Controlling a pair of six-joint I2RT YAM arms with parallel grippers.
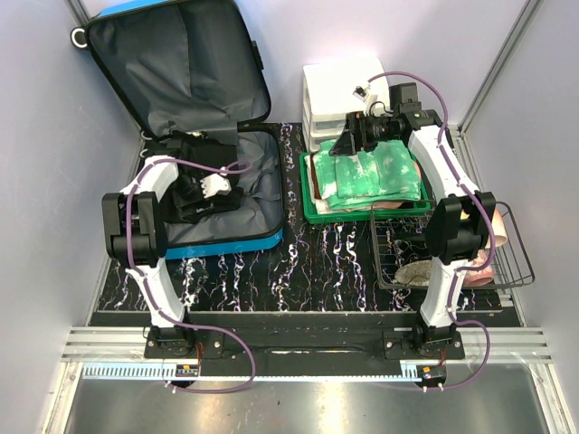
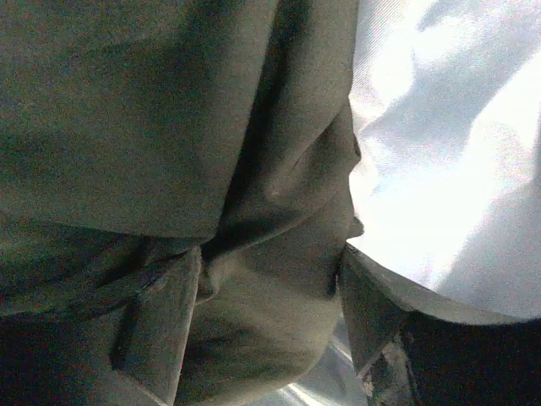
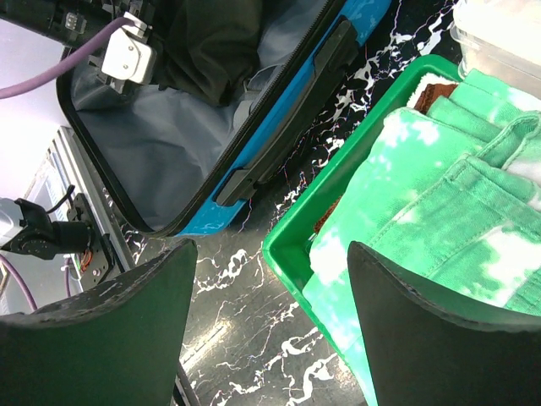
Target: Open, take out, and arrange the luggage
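The blue suitcase (image 1: 226,242) lies open at the left, its lid (image 1: 181,63) propped up and the grey lining showing; it also shows in the right wrist view (image 3: 287,110). A dark garment (image 1: 194,149) lies in its base. My left gripper (image 1: 204,190) is down inside the base. Its jaws stand wide apart, with a fold of the dark fabric (image 2: 270,330) bulging between the fingers (image 2: 161,321). The grey lining lies beside it. My right gripper (image 1: 348,145) is open and empty, hovering over the left rim of the green tray (image 3: 296,254).
The green tray (image 1: 312,212) holds folded green tie-dye clothes (image 1: 371,176). A white drawer organiser (image 1: 339,86) stands behind it. A wire basket (image 1: 507,262) with some items sits at the right front. The table top is black marble (image 1: 317,262).
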